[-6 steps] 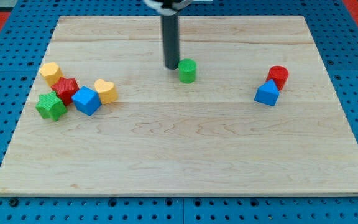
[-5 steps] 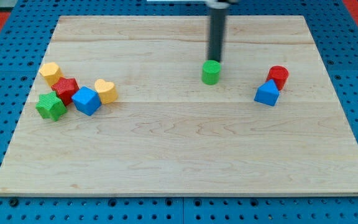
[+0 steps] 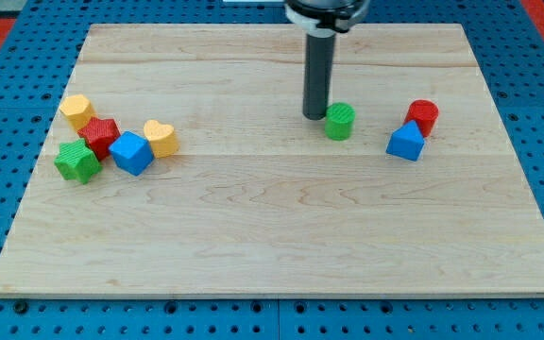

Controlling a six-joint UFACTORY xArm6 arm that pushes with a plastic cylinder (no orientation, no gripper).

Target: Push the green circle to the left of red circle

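The green circle is a short green cylinder standing on the wooden board, right of centre and in its upper half. The red circle stands further to the view's right, at about the same height. My tip is the lower end of a dark rod that comes down from the view's top. It stands just left of the green circle, touching or nearly touching its left side.
A blue triangular block touches the red circle's lower left. At the view's left lies a cluster: yellow hexagon, red star, green star, blue cube, yellow heart. The board lies on a blue pegboard.
The green circle has slid to the view's right, from near the board's centre line toward the red circle. My tip has followed it rightward and now stands on its left side.
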